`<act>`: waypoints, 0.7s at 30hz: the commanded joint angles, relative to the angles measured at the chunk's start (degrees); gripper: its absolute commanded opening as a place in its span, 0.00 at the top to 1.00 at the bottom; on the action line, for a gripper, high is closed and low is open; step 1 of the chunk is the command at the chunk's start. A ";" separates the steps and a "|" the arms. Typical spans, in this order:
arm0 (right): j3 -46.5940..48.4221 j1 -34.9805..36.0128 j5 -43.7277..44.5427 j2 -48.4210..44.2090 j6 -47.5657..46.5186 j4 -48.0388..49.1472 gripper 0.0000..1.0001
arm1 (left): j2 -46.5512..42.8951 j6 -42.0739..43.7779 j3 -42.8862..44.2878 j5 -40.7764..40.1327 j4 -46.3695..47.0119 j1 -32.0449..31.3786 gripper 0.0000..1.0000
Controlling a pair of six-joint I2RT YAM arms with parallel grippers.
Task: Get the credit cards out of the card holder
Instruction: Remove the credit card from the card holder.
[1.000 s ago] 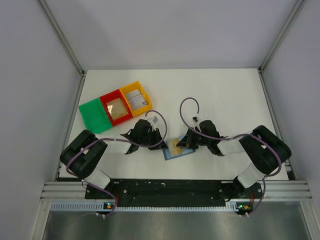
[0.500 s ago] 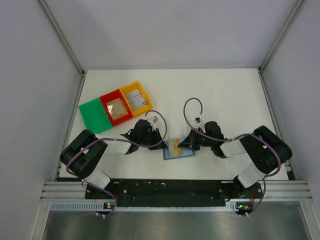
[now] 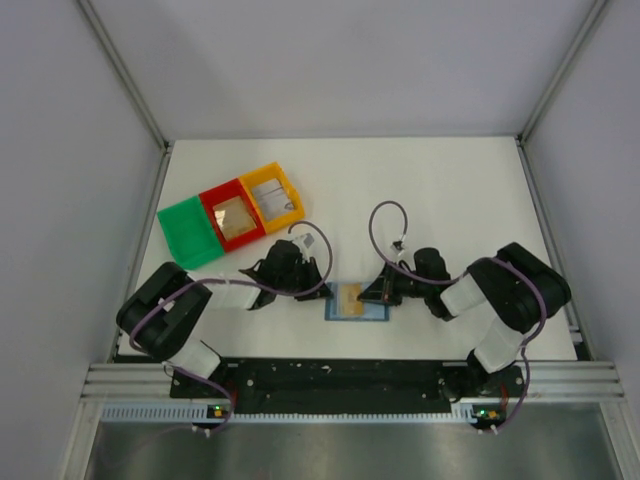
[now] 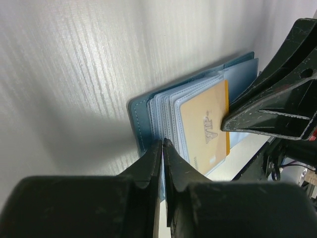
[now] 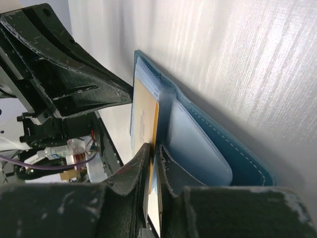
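Gold card (image 4: 203, 130) — right claw (image 5: 154, 148) has moved in, nipping its edge; left claw (image 4: 162, 145) clamps card holder (image 4: 140, 119) — pull-out due.

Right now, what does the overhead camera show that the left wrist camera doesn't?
Only overhead: the whole left arm and right arm, plus the green tray, red tray and yellow tray. Only the left wrist: the stacked pale pockets and the lettering on the gold card. Both: the blue card holder with that card.
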 commanded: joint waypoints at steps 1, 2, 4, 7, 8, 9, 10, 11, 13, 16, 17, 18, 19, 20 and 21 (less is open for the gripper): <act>-0.14 -0.41 -3.27 1.40 1.46 8.04 0.91 | -3.71 0.10 -0.86 -1.66 -2.49 0.10 0.91; 0.04 -0.41 -3.18 1.57 1.63 8.13 0.91 | -4.41 0.01 -0.60 -1.48 -2.75 0.10 0.90; 0.13 -0.41 -3.09 1.58 1.64 7.95 0.91 | -5.90 -0.51 0.10 -0.87 -3.19 -0.16 0.89; 0.30 -0.41 -3.27 1.66 1.55 7.78 0.93 | -7.84 -1.04 1.42 -0.17 -3.72 -0.60 0.88; 0.48 -0.50 -3.36 1.66 1.55 7.60 0.94 | -8.37 -1.04 1.94 -0.08 -3.90 -0.69 0.88; 0.56 -0.50 -3.36 1.84 1.46 7.43 0.93 | -8.37 -0.87 2.39 0.01 -4.07 -0.78 0.88; 0.74 -0.41 -3.18 2.01 1.46 6.99 0.93 | -8.02 -0.78 2.82 0.19 -4.33 -0.87 0.88; 1.00 -0.50 -3.09 2.01 1.37 6.38 0.93 | -7.50 -0.78 3.26 0.45 -4.60 -0.95 0.88; 1.44 -0.50 -2.83 1.93 0.85 5.14 0.93 | -6.27 -0.69 3.88 0.89 -4.60 -1.13 0.88; 1.62 -0.41 -2.65 1.93 0.67 4.70 0.93 | -3.99 -0.78 4.32 1.59 -3.64 -1.57 0.88; 1.71 -0.41 -2.65 2.01 0.58 4.61 0.93 | -3.28 -0.69 4.41 1.68 -3.37 -1.83 0.88; 1.71 -0.41 -2.57 2.28 0.58 4.61 0.93 | -2.32 -0.52 4.76 1.68 -3.28 -2.01 0.88; 1.71 -0.50 -2.57 2.37 0.58 4.70 0.93 | -1.35 -0.17 5.20 1.77 -3.37 -2.18 0.88; 1.80 -0.41 -2.48 2.45 0.76 4.96 0.94 | -0.47 0.01 5.38 1.86 -3.28 -2.27 0.88; 1.80 -0.41 -2.56 2.63 0.93 5.31 0.94 | 0.41 0.10 5.64 1.86 -3.19 -2.27 0.88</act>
